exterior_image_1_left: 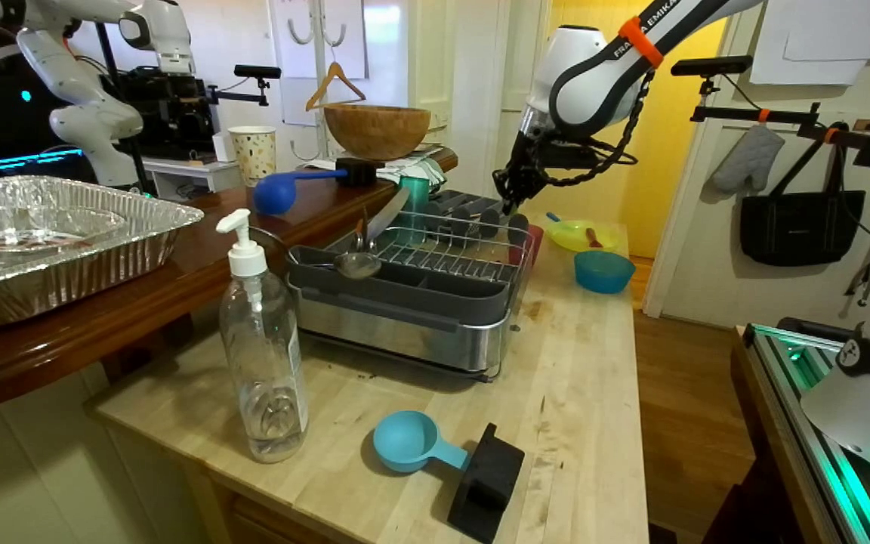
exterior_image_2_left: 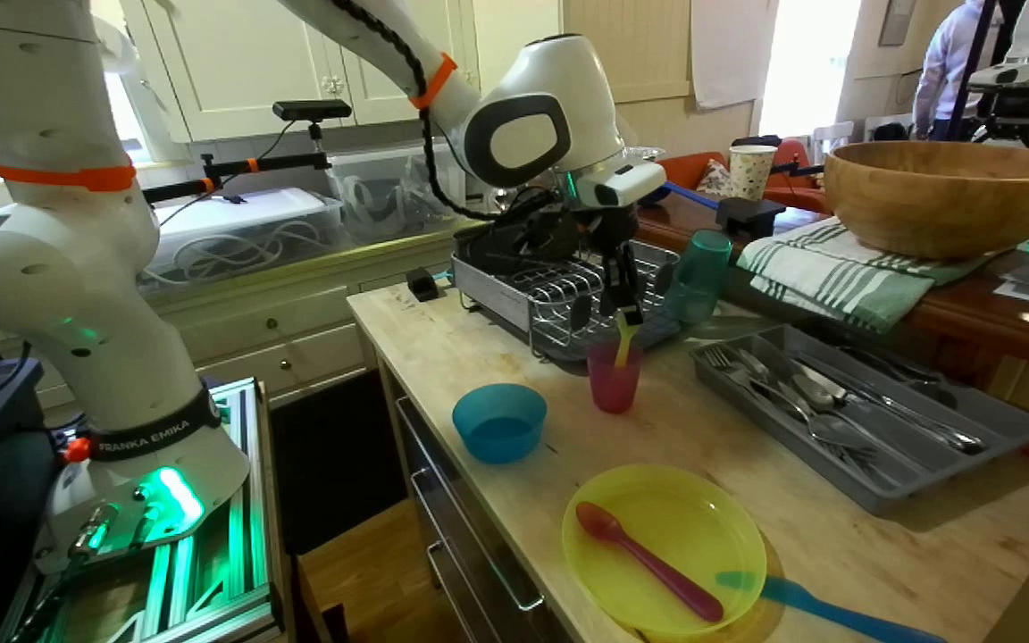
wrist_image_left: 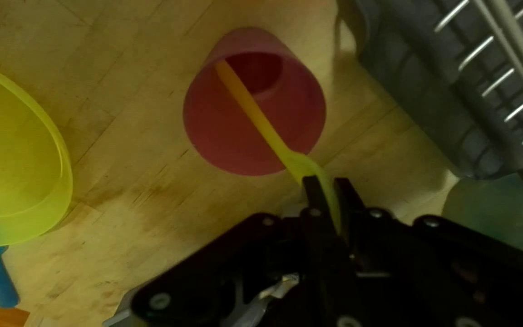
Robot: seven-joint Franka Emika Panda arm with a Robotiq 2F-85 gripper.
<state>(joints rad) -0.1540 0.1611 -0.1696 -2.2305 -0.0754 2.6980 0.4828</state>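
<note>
Wrist view: black gripper (wrist_image_left: pixel 326 181), lower right, pinching; above it, an upright red cup (wrist_image_left: pixel 282 109); leaning inside, a yellow utensil (wrist_image_left: pixel 264 125), its broad end gripped. Probably light, stiff, slightly slippery plastic, best held at that wider end. Its long axis slants, handle pointing down into the cup, toward upper left.

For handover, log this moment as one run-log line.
gripper: clamped on yellow utensil | utensil: lower end inside pink cup | cup: upright | nearby: blue bowl, yellow plate
</note>
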